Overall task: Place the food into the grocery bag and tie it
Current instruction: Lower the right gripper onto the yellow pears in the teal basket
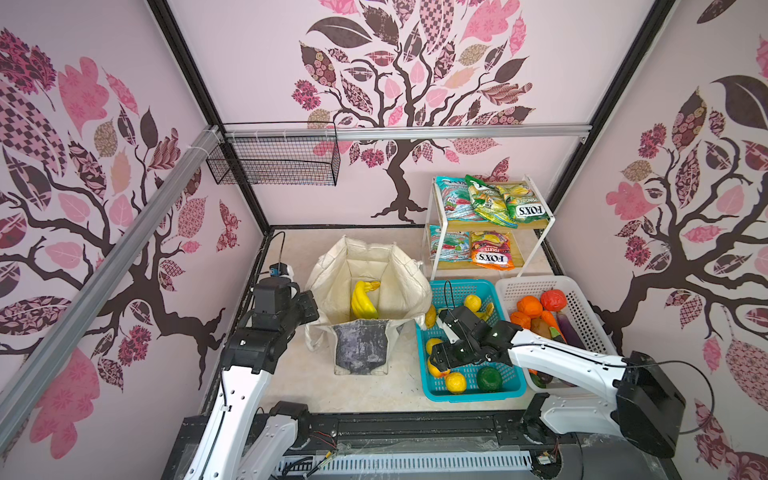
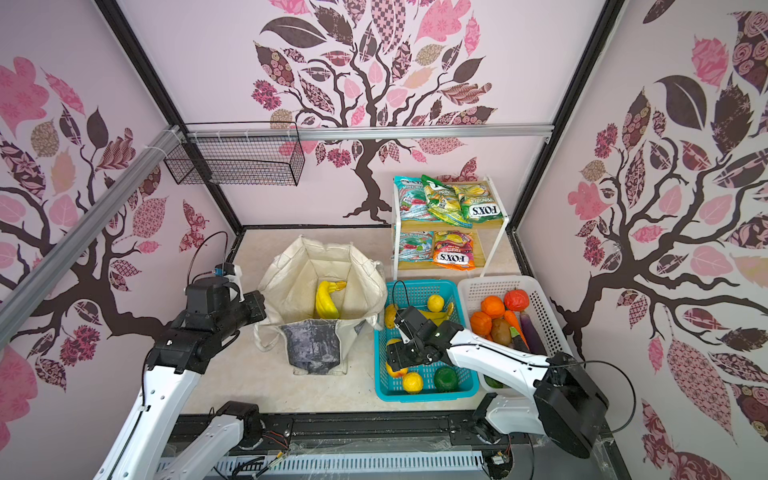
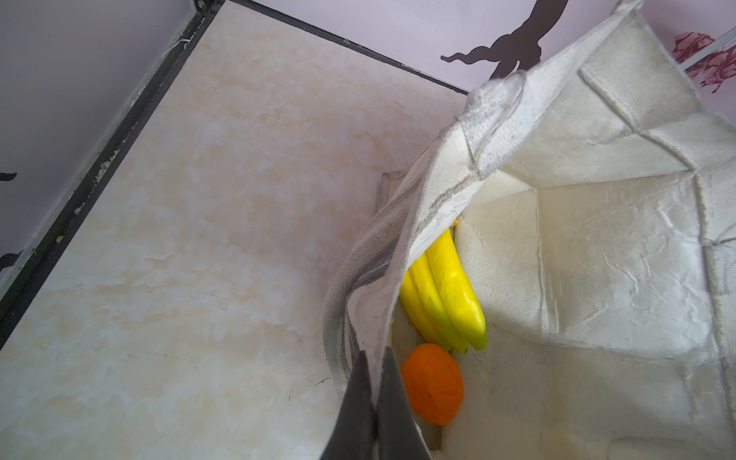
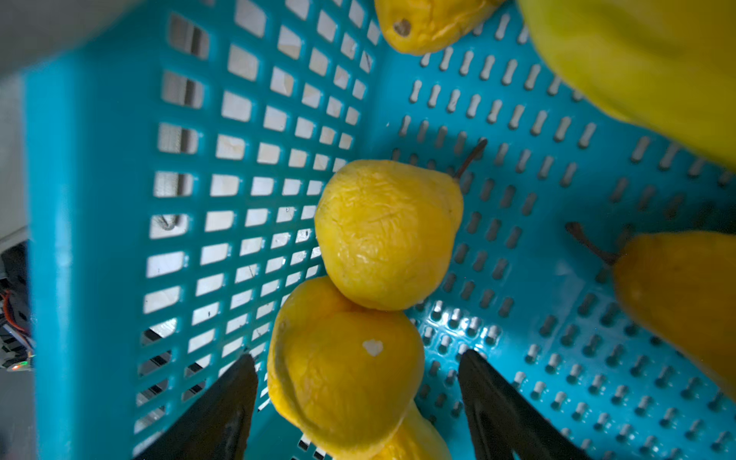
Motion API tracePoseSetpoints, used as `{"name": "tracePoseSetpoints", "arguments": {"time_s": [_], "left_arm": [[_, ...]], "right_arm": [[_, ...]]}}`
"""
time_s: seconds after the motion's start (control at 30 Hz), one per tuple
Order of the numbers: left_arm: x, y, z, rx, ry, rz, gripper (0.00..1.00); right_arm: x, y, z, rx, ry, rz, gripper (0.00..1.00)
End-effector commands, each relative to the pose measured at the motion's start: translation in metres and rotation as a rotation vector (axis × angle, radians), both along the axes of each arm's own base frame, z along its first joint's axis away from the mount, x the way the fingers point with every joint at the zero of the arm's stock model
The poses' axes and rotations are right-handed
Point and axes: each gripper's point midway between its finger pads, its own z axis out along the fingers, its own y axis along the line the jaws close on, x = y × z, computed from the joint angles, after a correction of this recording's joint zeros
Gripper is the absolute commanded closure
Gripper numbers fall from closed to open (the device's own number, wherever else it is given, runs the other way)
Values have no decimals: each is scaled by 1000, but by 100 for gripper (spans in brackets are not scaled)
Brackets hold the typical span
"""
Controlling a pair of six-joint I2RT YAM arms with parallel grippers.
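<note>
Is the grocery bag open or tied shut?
Open. The grocery bag stands with its mouth spread; bananas and an orange lie inside. Left pincer grips its rim.

This looks like a robot test cell dressed up as a tiny grocery shop: tree-print walls (image 1: 399, 75) framed by aluminium rails (image 1: 399, 133), a white shelf rack (image 1: 535, 246) of sweet packets (image 1: 490, 199), and a teal basket (image 1: 473, 392) and a white basket (image 1: 582, 309) of plastic fruit (image 1: 530, 305).

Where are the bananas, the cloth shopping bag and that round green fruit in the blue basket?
bananas (image 1: 364, 300): in a top view, middle of the bunch.
grocery bag (image 1: 360, 347): in a top view, grey front panel.
green fruit (image 1: 489, 378): in a top view, its rounded top.
</note>
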Motion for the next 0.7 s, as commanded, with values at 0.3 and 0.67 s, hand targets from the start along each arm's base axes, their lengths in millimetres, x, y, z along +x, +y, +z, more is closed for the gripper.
{"name": "tracePoseSetpoints", "arguments": {"time_s": [0.3,0.67], "left_arm": [[0,3,0,13,-17,4,100],[0,3,1,14,-19,6,100]], "right_arm": [[2,-14,-35,-115,13,-23,23],[7,-20,-34,-143,-19,-43,34]]}}
